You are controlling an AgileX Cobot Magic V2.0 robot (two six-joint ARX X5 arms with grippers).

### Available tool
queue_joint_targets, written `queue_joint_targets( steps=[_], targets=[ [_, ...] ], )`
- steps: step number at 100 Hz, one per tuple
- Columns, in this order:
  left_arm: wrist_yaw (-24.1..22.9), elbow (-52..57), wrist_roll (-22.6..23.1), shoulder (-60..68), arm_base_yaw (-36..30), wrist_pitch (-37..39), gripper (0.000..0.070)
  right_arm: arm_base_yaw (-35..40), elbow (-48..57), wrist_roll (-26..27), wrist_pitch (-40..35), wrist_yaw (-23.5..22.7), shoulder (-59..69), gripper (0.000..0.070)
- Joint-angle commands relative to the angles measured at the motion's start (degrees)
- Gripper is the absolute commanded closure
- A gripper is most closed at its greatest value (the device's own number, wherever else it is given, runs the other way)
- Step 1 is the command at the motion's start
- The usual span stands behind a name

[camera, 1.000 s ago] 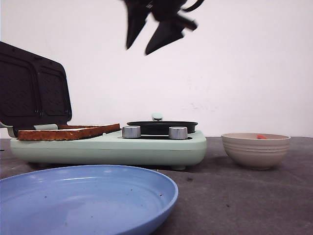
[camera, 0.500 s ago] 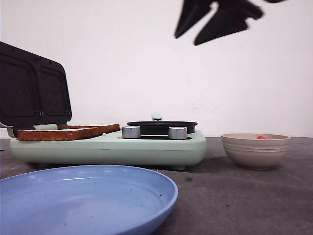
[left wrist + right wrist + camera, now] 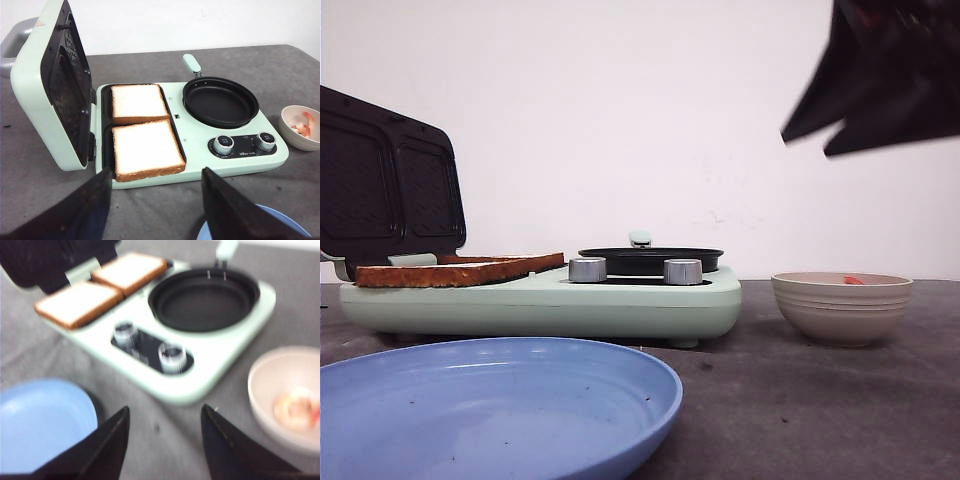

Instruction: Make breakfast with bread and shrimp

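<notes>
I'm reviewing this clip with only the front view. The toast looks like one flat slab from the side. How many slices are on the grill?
Observer: Two bread slices, side by side on the open grill plate.
Operator: Is there anything in the black pan?
Observer: No, the pan is empty.
Operator: I only see a red speck over the bowl's rim. What's in there?
Observer: Shrimp, pink-orange pieces lying in the bowl.
Operator: Is the right hand carrying anything?
Observer: No. The right hand is open and empty.
</notes>
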Motion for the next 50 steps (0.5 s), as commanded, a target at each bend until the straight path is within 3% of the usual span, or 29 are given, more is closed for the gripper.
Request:
queue_joint_targets(
  steps=[1, 32, 50],
  targets=[
    [-0.3, 0.2, 0.5, 0.0, -0.1, 0.1, 0.0411, 0.5, -0.7, 1.1, 0.2, 0.1, -0.1, 0.0424],
    [-0.3, 0.2, -2.0, 0.0, -0.1, -3.3, 0.0417, 0.5, -1.4, 1.2, -0.2, 0.0, -0.3, 0.0424],
    [-3.5, 0.2, -8.6, 0.0, -0.1, -2.3, 0.0413, 0.5, -1.4, 1.2, -0.3, 0.0, -0.3, 0.0423]
  ],
)
